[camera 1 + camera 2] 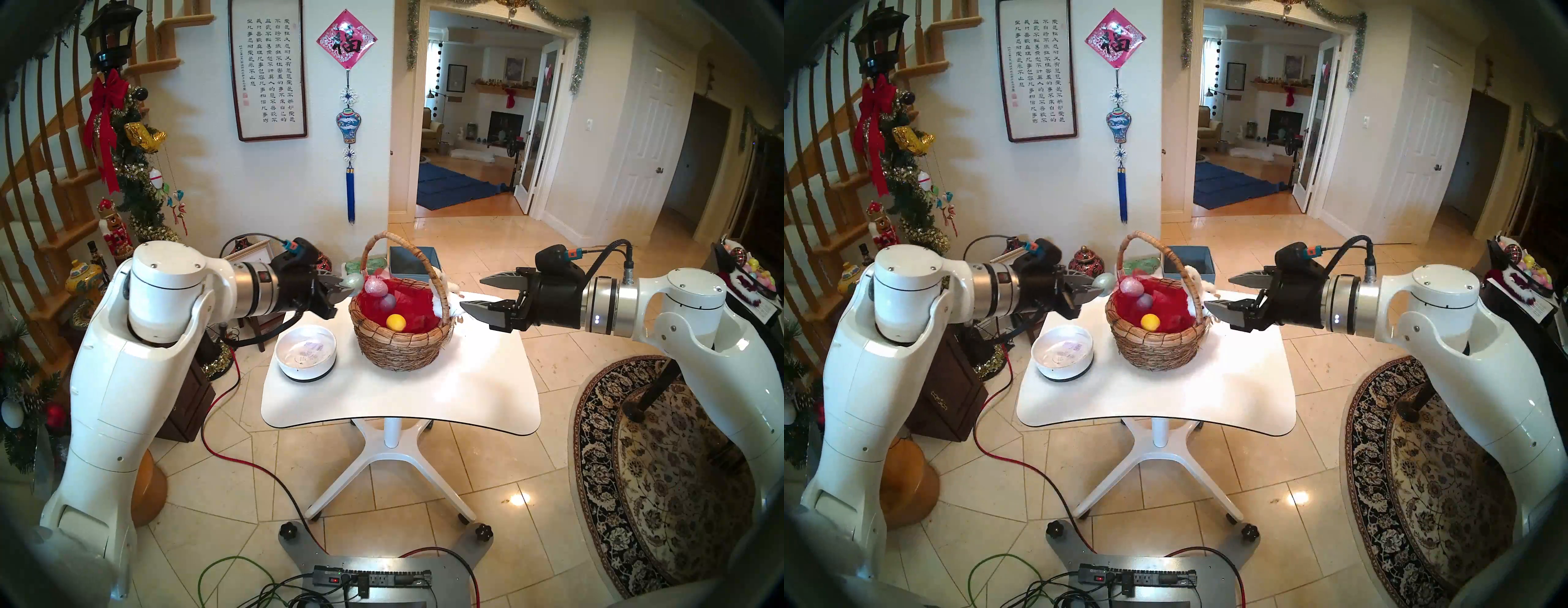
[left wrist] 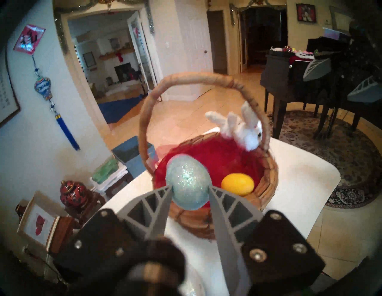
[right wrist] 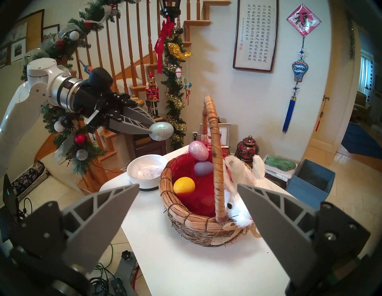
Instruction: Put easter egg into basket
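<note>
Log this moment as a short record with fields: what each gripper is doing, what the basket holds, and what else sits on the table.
left gripper: shut on the pale blue glitter egg, in the air to one side of the basket, above rim level
right gripper: open, empty, on the basket's other side
basket: on the white table, red lining, white plush bunny on its rim
eggs in basket: pink glitter egg, purple egg, yellow egg
white bowl: beside the basket, no egg in it

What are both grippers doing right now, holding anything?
Left gripper: jaws closed on the pale blue glitter egg, beside the basket.
Right gripper: jaws open, holding nothing.
</note>
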You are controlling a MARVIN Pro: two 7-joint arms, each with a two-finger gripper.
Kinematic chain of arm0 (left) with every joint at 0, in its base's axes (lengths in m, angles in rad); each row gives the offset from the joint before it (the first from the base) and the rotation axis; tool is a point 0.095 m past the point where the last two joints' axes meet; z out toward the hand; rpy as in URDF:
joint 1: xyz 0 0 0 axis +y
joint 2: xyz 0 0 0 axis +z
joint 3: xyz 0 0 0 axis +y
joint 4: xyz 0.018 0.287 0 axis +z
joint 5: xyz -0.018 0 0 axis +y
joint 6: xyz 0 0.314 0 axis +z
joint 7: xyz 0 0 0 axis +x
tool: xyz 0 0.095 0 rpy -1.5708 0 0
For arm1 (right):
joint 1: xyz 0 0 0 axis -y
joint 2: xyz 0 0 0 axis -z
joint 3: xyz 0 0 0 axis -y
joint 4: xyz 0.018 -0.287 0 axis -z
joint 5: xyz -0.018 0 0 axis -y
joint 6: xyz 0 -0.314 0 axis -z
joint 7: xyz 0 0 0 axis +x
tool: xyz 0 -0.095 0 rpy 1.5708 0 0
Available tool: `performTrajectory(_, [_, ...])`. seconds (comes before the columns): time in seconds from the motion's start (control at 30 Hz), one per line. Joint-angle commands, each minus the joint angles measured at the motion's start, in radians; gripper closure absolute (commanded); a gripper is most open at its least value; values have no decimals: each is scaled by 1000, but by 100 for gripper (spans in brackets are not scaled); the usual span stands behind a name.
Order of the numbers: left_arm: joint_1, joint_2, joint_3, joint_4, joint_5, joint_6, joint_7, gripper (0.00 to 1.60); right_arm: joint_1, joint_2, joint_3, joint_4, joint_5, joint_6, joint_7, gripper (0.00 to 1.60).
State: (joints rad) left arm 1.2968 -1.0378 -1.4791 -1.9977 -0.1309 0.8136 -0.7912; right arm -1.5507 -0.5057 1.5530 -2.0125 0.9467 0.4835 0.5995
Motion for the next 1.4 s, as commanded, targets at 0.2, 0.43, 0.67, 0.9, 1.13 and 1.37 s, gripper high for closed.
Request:
performTrajectory(0.2, [-188,-113,153,116,57,28,12,90,5,2,6,0,-2,-4,-3,0])
performTrajectory(0.43, [-240,-133,202,201,81,43,-17,90,5,2,6,0,-2,-4,-3,0])
performTrajectory(0.67, [-272,-122,229,249,79,50,-53,87,5,2,6,0,-1,-5,-3,0])
performTrajectory(0.9, [-260,-102,229,247,86,43,-70,50,5,3,6,0,-1,-5,-3,0])
performTrajectory(1.13, [-250,-94,223,246,90,37,-70,32,5,3,5,0,-1,-6,-4,0])
performTrajectory(1.37, [-213,-71,171,198,60,38,-86,9,5,4,5,0,0,-6,-4,0])
